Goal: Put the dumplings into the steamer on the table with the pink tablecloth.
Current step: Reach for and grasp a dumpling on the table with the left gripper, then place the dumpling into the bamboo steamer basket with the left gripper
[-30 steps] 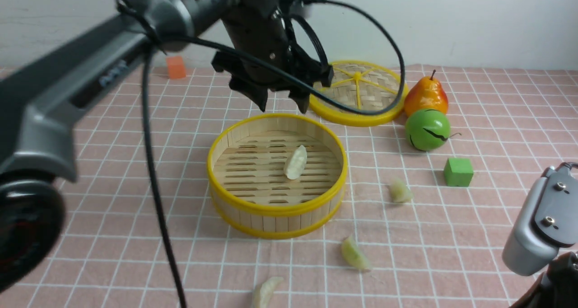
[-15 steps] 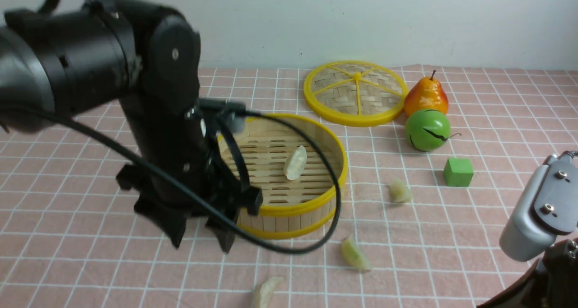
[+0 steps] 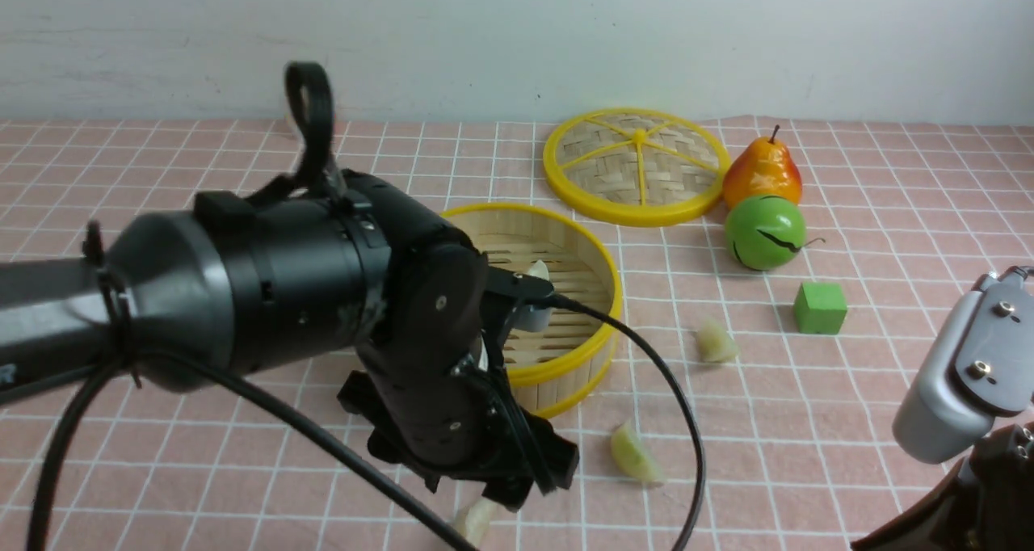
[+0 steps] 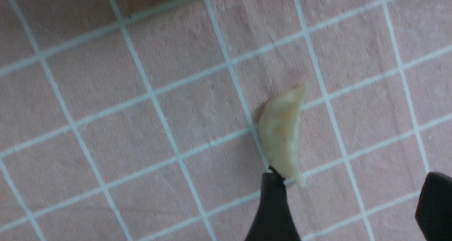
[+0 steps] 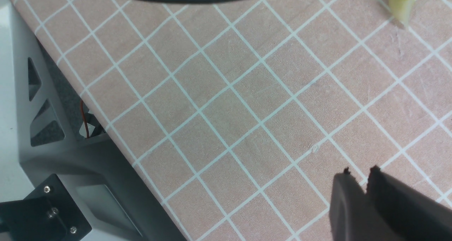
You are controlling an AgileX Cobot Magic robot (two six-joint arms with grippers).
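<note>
In the front view, the robot's left arm, black and silver with a looping black cable (image 3: 687, 422), reaches over the pink tablecloth (image 3: 775, 462) with its white grid. Its black left gripper (image 3: 477, 494) is above the nearest dumpling (image 3: 475, 521), a pale whitish-green crescent partly hidden by the gripper. A round bamboo steamer (image 3: 599, 353) with yellow rims and a slatted floor stands behind the arm, partly covered by it; a whitish dumpling (image 3: 538, 270) shows inside. Two more pale green dumplings lie on the cloth, one near the steamer (image 3: 636, 456), the other farther back (image 3: 715, 342). Beyond are a green cube (image 3: 821, 308), a shiny green fruit (image 3: 764, 232), an orange-red pear (image 3: 762, 170) and a woven, yellow-rimmed lid (image 3: 638, 167). A pale marking (image 3: 7, 372) on the left arm is too blurred to read.

In the left wrist view, the black fingers (image 4: 273, 202) stand wide apart, holding nothing. A crescent dumpling (image 4: 280, 131) with a thin pleated edge lies on the cloth, one end close to a fingertip; contact cannot be told.

In the right wrist view, the dark right gripper (image 5: 360, 169) is slightly open, its tips narrowly apart, with nothing visible in its grasp. Part of a greenish dumpling (image 5: 404, 2) shows on the cloth, well apart from it.
</note>
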